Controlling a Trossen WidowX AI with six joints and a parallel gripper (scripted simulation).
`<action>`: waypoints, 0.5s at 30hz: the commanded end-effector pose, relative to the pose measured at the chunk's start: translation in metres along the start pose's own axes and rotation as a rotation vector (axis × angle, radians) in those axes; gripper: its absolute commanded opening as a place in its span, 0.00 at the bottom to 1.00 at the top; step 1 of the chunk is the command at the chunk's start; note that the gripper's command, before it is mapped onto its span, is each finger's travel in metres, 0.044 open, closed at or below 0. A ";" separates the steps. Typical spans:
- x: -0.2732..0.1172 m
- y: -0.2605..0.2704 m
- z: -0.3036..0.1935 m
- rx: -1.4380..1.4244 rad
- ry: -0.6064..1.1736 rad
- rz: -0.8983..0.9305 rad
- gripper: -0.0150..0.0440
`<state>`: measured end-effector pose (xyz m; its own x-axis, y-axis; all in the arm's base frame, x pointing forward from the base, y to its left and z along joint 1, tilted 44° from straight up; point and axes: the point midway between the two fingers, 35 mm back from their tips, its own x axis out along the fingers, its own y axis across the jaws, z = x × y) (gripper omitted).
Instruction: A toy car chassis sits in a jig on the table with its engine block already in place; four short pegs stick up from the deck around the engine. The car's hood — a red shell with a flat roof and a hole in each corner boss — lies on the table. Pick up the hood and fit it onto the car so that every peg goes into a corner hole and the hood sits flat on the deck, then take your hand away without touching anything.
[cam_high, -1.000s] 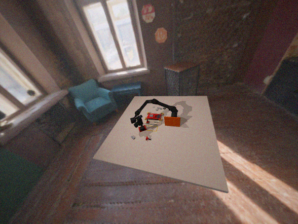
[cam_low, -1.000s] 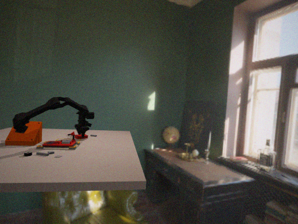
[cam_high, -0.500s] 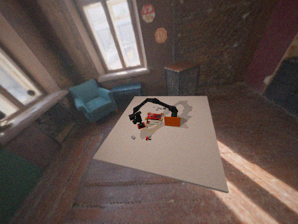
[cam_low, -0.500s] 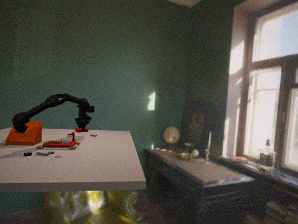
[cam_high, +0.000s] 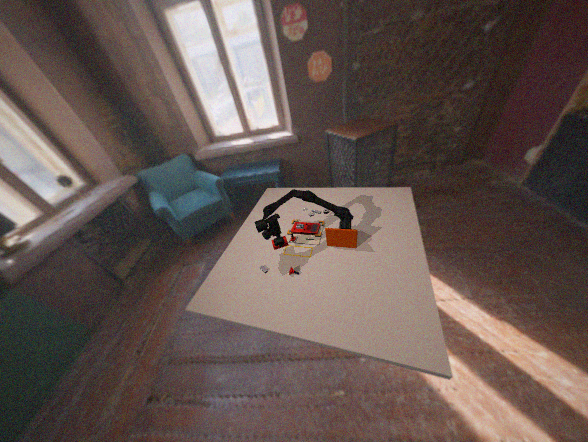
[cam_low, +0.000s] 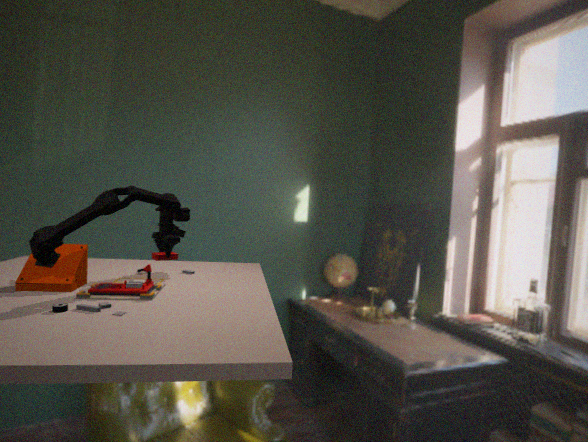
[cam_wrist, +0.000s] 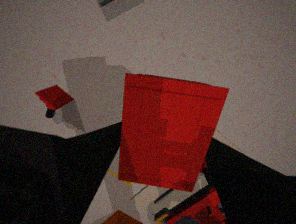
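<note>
The red hood (cam_high: 280, 243) (cam_low: 165, 256) (cam_wrist: 172, 112) is between the fingers of my gripper (cam_high: 279, 241) (cam_low: 168, 253) (cam_wrist: 163, 133), which is shut on it. The hood hangs above the table, off to one side of the jig, with its flat red face toward the wrist camera. Its corner holes cannot be made out. The red chassis (cam_high: 306, 228) (cam_low: 107, 288) sits in the jig with yellow corners. The light engine block (cam_low: 138, 284) is on its deck. In the wrist view only part of the chassis (cam_wrist: 200, 206) shows, at the bottom. The pegs are too small to tell.
A small red piece with a black part (cam_high: 292, 271) (cam_wrist: 55, 97) stands on the table (cam_high: 370, 305) (cam_low: 215, 340). A grey piece (cam_high: 264, 269) (cam_low: 188, 272) lies nearby. Several grey parts and a black round part (cam_low: 60, 307) lie beyond the jig. The orange base block (cam_high: 341, 238) (cam_low: 55, 272) stands beside it.
</note>
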<state>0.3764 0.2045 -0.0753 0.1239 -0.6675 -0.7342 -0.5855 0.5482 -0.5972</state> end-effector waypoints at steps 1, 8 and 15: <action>-0.004 -0.021 -0.007 0.057 -0.006 0.000 0.25; -0.006 -0.047 -0.024 0.131 0.002 0.020 0.25; -0.008 -0.070 -0.045 0.202 0.011 0.041 0.25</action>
<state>0.3822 0.1603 -0.0264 0.1002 -0.6560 -0.7481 -0.4572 0.6375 -0.6202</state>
